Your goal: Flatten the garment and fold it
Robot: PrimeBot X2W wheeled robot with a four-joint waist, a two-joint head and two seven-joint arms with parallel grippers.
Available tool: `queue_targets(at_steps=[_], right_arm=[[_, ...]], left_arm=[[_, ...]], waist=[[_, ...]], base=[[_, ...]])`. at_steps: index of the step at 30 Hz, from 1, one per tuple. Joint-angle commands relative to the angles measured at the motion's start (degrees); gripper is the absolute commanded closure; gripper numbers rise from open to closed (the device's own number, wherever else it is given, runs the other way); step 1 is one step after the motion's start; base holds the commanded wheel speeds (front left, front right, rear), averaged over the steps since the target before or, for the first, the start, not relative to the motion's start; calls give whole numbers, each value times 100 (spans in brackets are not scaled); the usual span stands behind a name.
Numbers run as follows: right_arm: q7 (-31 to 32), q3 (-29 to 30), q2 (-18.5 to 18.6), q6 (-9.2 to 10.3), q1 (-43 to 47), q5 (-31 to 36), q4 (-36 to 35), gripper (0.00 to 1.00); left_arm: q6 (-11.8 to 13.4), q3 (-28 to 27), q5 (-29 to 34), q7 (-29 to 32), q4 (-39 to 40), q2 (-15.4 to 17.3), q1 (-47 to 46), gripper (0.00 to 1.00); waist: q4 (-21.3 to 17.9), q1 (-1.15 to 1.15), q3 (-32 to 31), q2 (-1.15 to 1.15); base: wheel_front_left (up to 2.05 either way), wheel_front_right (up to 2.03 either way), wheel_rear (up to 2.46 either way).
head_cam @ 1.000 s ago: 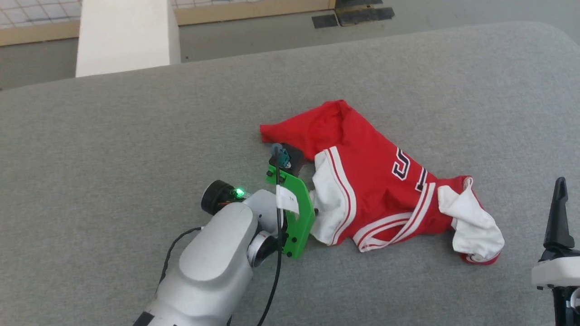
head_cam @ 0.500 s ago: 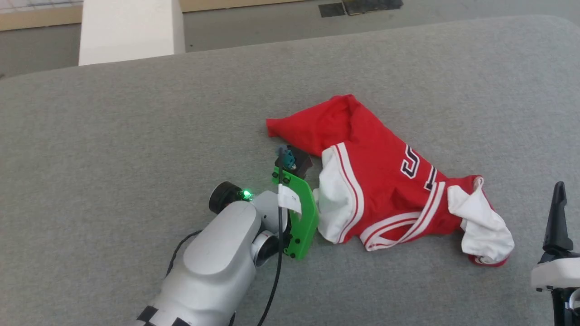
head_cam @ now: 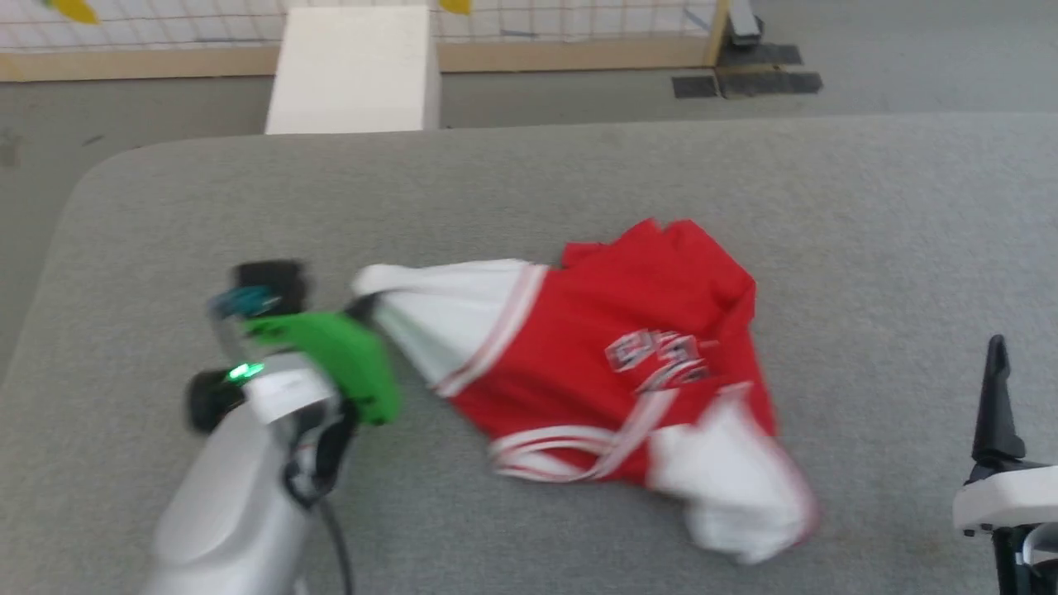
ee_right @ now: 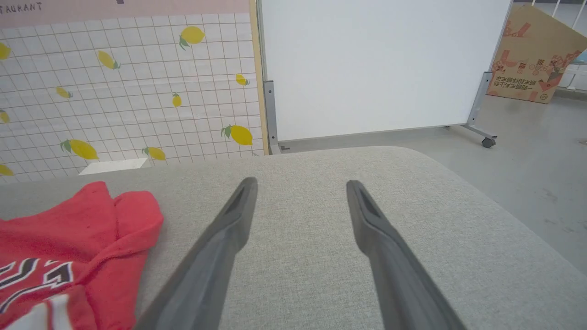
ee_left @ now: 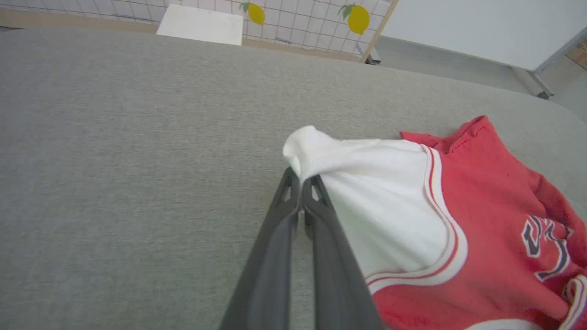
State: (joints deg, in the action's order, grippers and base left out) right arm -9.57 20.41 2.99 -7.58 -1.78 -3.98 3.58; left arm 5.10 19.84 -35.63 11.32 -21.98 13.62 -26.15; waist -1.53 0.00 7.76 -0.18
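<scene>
Across most of the head view spreads the grey fabric-covered table (head_cam: 579, 182), and the red jersey T-shirt (head_cam: 612, 355) lies crumpled on it a little right of centre. The shirt's black, white-edged lettering faces up, and red-white striped trim runs along its near edge. Beyond the table's far edge stand a tiled wall with a lemon pattern (ee_right: 114, 82) on the left and a white panel on wheeled legs (ee_right: 380, 64) on the right, with a printed cardboard box (ee_right: 536, 55) farther right. A white block (head_cam: 351, 70) stands just past the far edge, toward the left. One white sleeve (ee_left: 367, 192) of the shirt is drawn out to the left, while the other white sleeve (head_cam: 727, 487) lies rumpled at the near right. The left gripper (ee_left: 300, 183) has its two dark fingers pressed together on the tip of the drawn-out sleeve, pinching the cloth. The right gripper (ee_right: 300, 185) hangs over the table at the near right, apart from the shirt, its fingers spread wide with nothing between them.
</scene>
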Motion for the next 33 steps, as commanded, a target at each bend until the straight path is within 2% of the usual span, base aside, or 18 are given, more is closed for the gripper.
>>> queue_targets(at_steps=[1, 6, 7, 8, 13, 19, 23, 27, 31, 33], right_arm=[[32, -65, -11, 9, 78, 5, -25, 0], [167, -355, -11, 9, 187, -52, 11, 0], [186, -421, -11, 9, 202, -51, 23, 0], [211, -496, -11, 9, 218, -51, 35, 0], [355, -921, -11, 9, 273, -120, 25, 0], [1033, -1559, 56, 9, 269, -167, -96, 0], [1989, -1959, 370, 9, 152, -324, -159, 0], [3326, -2116, 620, 9, -127, -529, -56, 0], [4387, -2253, 839, 9, -494, -703, 154, 0], [4675, -2302, 994, 9, -691, -713, 328, 0]], left_arm=[[118, -136, -97, -130, 140, 112, 257, 100], [411, -456, -151, -451, 532, 327, 978, 100], [426, -468, -143, -511, 547, 334, 1053, 83], [448, -482, -124, -608, 550, 330, 1120, 0], [290, -466, -2, -1330, 641, 223, 1193, 0], [-217, -166, 522, -2455, 786, 210, 1189, 0], [-418, -309, 1103, -2625, 1360, 43, 1329, 0], [-668, -496, 1990, -2629, 2182, -215, 1789, 0], [-920, -515, 2387, -2630, 2397, -490, 2122, 0], [-1003, -548, 2478, -2631, 2408, -617, 2166, 0]], waist=[[198, 0, -122, 18], [352, 0, -92, 18], [370, 0, -89, 18], [393, 0, -90, 18], [486, 0, -151, 18], [626, 0, -299, 18], [730, 0, -342, 18], [877, 0, -297, 18], [1076, 0, -207, 18], [1195, 0, -116, 18]], base=[[0, 0, 0], [0, 0, 0], [0, 0, 0], [0, 0, 0], [0, 0, 0], [0, 0, 0], [0, 0, 0], [0, 0, 0], [0, 0, 0], [0, 0, 0]])
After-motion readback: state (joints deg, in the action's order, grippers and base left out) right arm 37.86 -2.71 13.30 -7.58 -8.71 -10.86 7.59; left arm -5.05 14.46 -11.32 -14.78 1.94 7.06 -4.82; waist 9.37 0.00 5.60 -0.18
